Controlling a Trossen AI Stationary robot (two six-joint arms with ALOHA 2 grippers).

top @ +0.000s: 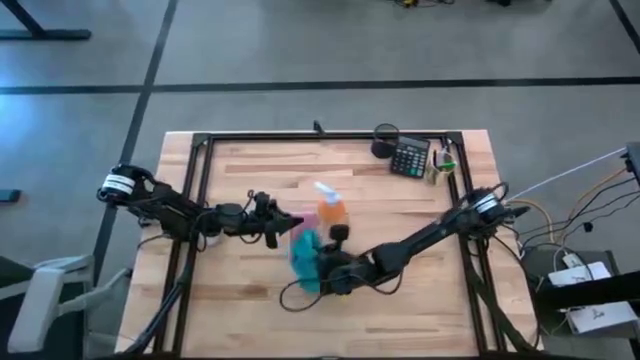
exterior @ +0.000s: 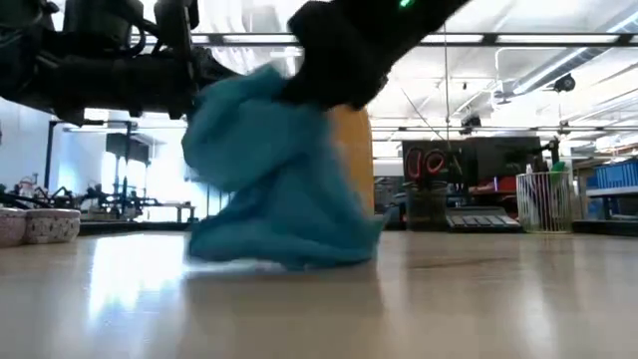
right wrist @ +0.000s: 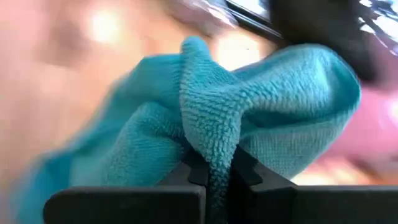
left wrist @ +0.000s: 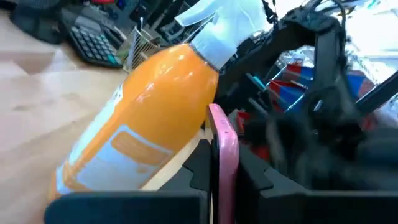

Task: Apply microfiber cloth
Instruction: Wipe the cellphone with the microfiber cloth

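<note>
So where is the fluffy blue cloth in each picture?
High view: the microfiber cloth sits at mid-table, by the right gripper.
Low view: it hangs left of centre, its bottom edge on the table.
Left wrist view: not in it.
Right wrist view: it fills the middle, pinched between the fingers.
Shared landmark: the orange spray bottle next to it, also seen in the low view.

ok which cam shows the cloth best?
Right wrist view: the cloth fills the picture, pinched in the right gripper. Low view shows it hanging to the table; high view only a small patch; left wrist view shows none.
</note>
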